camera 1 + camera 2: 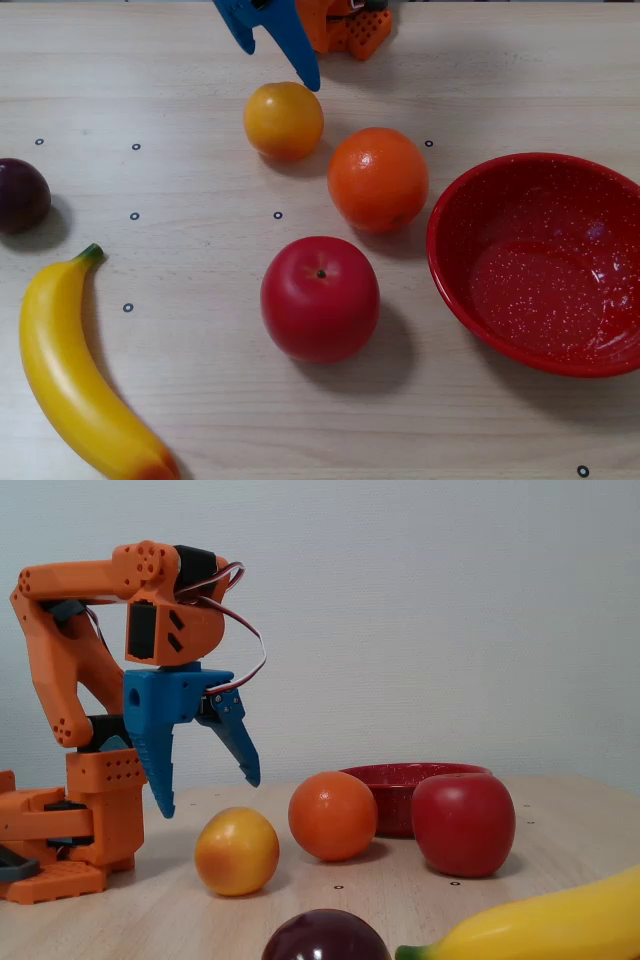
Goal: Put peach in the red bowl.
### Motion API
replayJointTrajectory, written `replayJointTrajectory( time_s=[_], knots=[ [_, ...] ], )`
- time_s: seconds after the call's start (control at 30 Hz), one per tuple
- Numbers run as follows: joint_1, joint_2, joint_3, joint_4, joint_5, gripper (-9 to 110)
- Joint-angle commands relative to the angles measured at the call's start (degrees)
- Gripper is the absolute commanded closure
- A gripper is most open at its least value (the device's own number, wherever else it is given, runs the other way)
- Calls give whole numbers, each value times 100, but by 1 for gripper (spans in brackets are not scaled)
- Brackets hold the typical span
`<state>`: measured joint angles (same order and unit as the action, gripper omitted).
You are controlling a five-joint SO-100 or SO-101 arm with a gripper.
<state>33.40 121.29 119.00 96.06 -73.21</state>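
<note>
While side view shows gripper [207, 794] spread wide above peach [237, 851] — top view crops it.

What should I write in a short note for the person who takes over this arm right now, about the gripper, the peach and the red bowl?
Gripper: open, empty, held above the table just behind the peach, not touching it.
Peach: on the table near the arm's base; in the top-down fixed view it sits left of the orange.
Red bowl: empty, at the right side of that view, beyond the orange.
Done: approach only; nothing is grasped.
Left: lower over the peach, close, lift, carry it past the orange, release in the bowl.
</note>
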Motion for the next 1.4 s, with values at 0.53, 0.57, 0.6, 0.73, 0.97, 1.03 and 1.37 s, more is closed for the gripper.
replayJointTrajectory(
  time_s=[0.53,0.57,0.6,0.73,0.97,1.03,1.37],
  knots=[
    [404,-185,105,-914,-1213,59],
    [396,-185,132,-967,-1230,59],
    [396,-193,167,-1002,-1257,59],
    [369,-237,272,-1151,-1345,59],
    [352,-325,422,-1415,-1529,56],
    [325,-360,475,-1512,-1573,56],
    [149,-466,721,-1925,-1591,55]
  ],
)
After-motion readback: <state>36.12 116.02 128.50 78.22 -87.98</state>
